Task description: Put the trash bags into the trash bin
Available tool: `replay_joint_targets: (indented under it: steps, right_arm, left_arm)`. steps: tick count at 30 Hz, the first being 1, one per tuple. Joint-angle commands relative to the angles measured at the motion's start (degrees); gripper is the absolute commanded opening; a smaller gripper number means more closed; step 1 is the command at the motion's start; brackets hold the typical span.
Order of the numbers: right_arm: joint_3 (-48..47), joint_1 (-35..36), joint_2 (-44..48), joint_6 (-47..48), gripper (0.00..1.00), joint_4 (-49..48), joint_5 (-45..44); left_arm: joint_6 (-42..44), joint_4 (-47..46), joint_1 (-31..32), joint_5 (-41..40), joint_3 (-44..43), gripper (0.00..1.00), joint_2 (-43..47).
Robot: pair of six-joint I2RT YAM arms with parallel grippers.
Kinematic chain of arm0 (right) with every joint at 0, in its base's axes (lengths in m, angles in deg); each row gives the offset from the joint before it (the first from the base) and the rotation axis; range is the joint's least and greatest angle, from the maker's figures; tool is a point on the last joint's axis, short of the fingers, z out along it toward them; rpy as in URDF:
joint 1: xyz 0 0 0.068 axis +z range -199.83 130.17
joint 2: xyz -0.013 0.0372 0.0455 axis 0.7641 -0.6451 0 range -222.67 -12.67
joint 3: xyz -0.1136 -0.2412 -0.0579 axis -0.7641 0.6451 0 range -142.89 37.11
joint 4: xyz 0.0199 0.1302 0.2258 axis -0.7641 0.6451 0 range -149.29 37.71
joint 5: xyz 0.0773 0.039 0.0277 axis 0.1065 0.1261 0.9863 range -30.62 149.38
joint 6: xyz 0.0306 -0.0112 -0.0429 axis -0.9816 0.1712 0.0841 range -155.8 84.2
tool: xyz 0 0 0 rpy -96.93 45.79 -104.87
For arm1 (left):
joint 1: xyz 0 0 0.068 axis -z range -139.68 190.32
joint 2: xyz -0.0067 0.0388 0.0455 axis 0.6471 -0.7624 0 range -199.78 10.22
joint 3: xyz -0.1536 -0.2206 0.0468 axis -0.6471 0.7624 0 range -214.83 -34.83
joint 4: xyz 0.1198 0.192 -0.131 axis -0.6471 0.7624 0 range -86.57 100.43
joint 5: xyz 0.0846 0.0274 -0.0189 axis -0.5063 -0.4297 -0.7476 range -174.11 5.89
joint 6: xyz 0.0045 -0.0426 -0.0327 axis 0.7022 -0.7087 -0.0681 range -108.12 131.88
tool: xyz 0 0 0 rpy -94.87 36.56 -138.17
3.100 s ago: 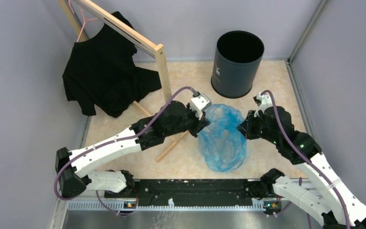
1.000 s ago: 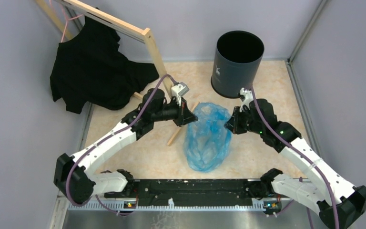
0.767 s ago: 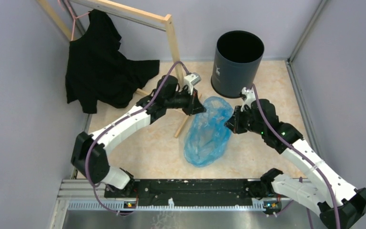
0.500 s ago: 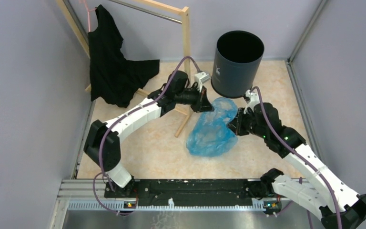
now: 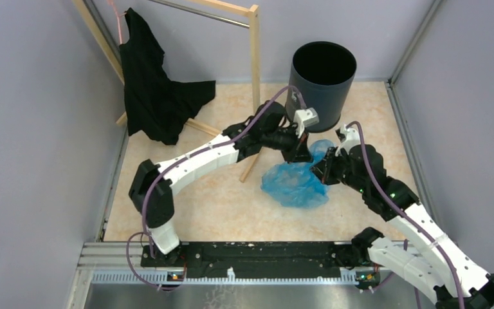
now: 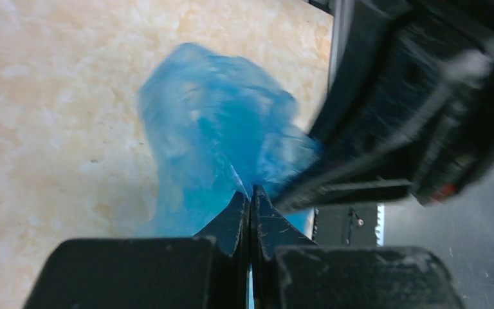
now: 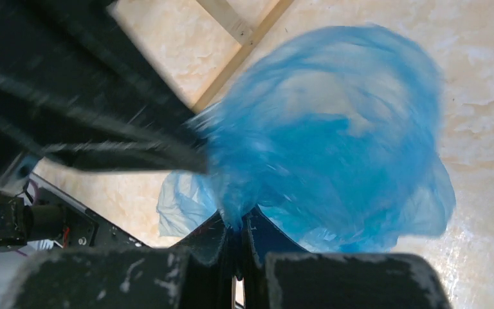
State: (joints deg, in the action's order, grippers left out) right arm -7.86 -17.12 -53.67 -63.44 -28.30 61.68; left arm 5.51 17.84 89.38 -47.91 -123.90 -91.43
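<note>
Laboratory robot cell: plain grey walls enclose a marble-patterned tabletop; two robot arms are bolted to a metal rail.

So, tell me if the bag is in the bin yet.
Out. The bag hangs from the grippers beside the bin; nothing blue shows inside.

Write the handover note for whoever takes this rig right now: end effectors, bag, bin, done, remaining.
Left end effector: shut on the blue trash bag at its edge.
Right end effector: shut on the bag's opposite side.
Bag: bunched between them, just in front of the trash bin, outside it.
Done: two-arm grip, bag next to the bin.
To do: lift it over the rim, release it inside.
</note>
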Motion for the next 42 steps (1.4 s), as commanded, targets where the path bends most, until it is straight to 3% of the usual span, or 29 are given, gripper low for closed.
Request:
replay_joint_targets:
  steps: [1, 8, 11, 15, 22, 26, 30, 39, 42]
  right_arm:
    - [0.1, -0.2, 1.3, 0.9, 0.0, -0.3, 0.2]
    - [0.1, -0.2, 0.2, 4.9, 0.0, -1.5, 10.8]
    - [-0.5, -0.2, -1.1, 5.7, 0.0, -1.5, 13.5]
    - [-1.1, -0.2, -2.9, 4.4, 0.0, -1.4, 11.1]
    - [-2.0, -0.2, -9.5, 1.8, 0.06, -3.8, 11.3]
    - [-3.6, -0.2, -12.4, 1.9, 0.26, -1.9, 6.4]
    - [-4.9, -0.3, -13.5, 3.8, 0.47, -2.2, 10.4]
    - [-14.9, -0.3, -13.1, 16.0, 0.97, -4.9, 15.3]
    - [-20.4, -0.4, -17.2, 18.2, 0.98, -5.5, 18.8]
  left_arm:
    - [0.0, -1.1, 0.7, -3.4, 5.9, 0.0, 10.5]
    - [-2.4, 5.5, 0.7, -9.7, 19.8, 0.0, 24.6]
    - [-5.2, 10.3, 0.5, -20.5, 23.0, 0.0, 30.4]
    - [-12.2, 15.8, -1.3, -41.6, 25.3, 0.0, 36.5]
    - [-20.0, 15.4, -5.7, -51.1, 31.0, 0.0, 38.8]
    - [-19.4, 12.9, -7.0, -49.2, 31.0, 0.0, 37.6]
    - [-15.9, 9.9, -7.0, -43.8, 29.7, 0.0, 37.1]
    - [0.7, 2.3, -7.0, -21.8, 31.5, 0.0, 42.5]
    - [4.9, 2.8, -7.0, -17.6, 30.1, 0.0, 41.9]
